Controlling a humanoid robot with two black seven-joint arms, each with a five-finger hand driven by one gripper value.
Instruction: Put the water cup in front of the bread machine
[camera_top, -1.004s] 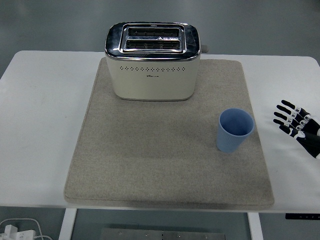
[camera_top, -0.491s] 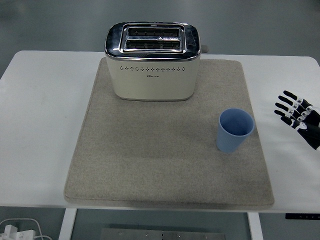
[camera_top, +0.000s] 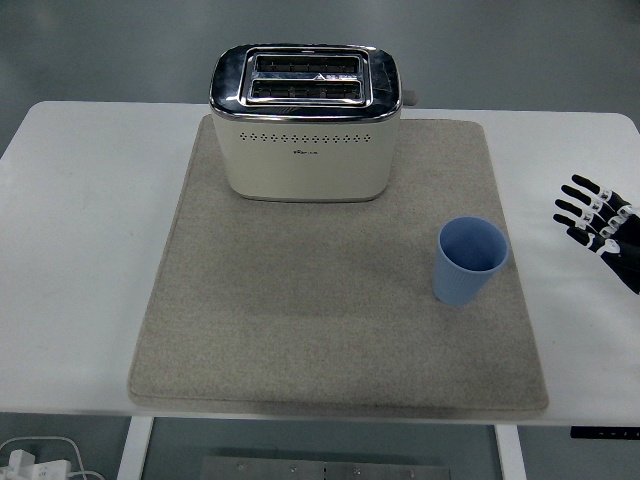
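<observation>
The water cup (camera_top: 471, 260) is standing upright on the grey mat (camera_top: 330, 300), near the mat's right edge and about halfway between its far and near edges. It is a plain light blue cup with no handle, wider at the rim than at the bottom, and the inside is looking empty, though the bottom is lying in shadow, so I cannot be fully sure.

The bread machine (camera_top: 305, 120) is sitting at the far edge of the mat, a little to the left of the middle. It is cream coloured with a shiny metal top and two long slots, and a row of small holes is running along its front side. The cup is standing well apart from it, nearer and more to the right.

Between the machine's front and the mat's near edge the mat is lying bare, so nothing is standing in the way there. The mat is covering most of the white table (camera_top: 80, 230), leaving wide strips on the left and right sides.

The right hand (camera_top: 600, 222) is hovering at the table's right edge, beside the mat and apart from the cup, with its fingers (camera_top: 578, 196) spread out and grasping nothing.
</observation>
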